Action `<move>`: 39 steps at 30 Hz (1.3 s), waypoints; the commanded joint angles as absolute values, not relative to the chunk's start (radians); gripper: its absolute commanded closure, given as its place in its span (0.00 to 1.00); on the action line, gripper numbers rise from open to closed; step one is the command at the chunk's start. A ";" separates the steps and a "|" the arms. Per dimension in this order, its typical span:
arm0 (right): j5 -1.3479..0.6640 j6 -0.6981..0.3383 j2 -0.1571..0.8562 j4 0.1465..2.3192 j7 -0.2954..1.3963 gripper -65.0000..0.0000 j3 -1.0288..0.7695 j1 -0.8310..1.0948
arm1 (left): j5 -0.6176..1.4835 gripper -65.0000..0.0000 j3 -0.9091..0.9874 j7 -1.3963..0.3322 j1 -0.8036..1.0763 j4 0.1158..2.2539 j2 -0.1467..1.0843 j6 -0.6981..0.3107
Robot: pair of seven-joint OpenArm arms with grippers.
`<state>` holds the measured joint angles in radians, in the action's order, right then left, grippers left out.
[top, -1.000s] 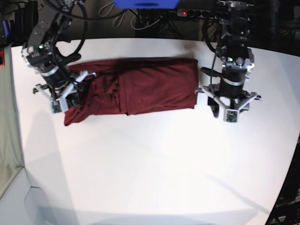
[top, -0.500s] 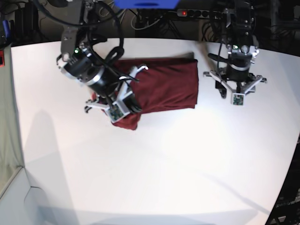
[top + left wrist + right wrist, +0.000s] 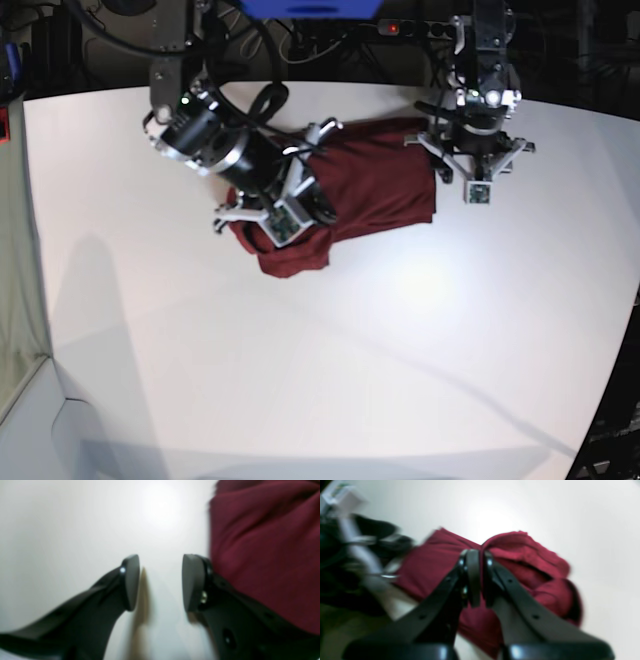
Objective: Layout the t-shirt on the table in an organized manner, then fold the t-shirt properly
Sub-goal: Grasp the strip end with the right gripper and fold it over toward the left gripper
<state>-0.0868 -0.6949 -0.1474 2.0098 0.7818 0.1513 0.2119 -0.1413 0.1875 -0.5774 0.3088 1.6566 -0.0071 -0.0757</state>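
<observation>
The maroon t-shirt point(image 3: 375, 185) lies bunched at the back middle of the white table point(image 3: 320, 360), with one end doubled over toward the front. My right gripper point(image 3: 305, 190) is on its left part, shut on a fold of the t-shirt point(image 3: 520, 555); the black fingers point(image 3: 472, 575) are pressed together on the cloth. At the shirt's right edge my left gripper point(image 3: 470, 165) is low over the table. Its fingers point(image 3: 131, 580) stand apart over bare table point(image 3: 62, 530), nothing between them, with the t-shirt point(image 3: 262, 542) just to their right.
Beyond the table's back edge are a power strip point(image 3: 392, 28) with a red light, cables and a blue object point(image 3: 310, 8). The table's dark edge point(image 3: 615, 400) curves down the right side. The other arm point(image 3: 357, 552) shows blurred in the right wrist view.
My right gripper has dragged the shirt's left end to the right, over the rest of the cloth. The left arm has moved back and left, up against the shirt's right edge.
</observation>
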 commanded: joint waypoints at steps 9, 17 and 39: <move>-0.107 -0.698 -0.156 2.025 0.757 1.00 0.343 0.203 | -0.143 0.58 0.188 -0.576 0.311 1.662 -0.008 -0.077; -0.107 -0.698 -0.157 1.992 0.759 1.00 0.509 0.160 | -0.143 0.58 0.188 -0.576 0.311 1.661 -0.008 -0.077; -0.107 -0.698 -0.157 1.896 0.766 0.63 0.572 0.099 | -0.143 0.58 0.216 -0.576 0.317 1.670 0.002 -0.079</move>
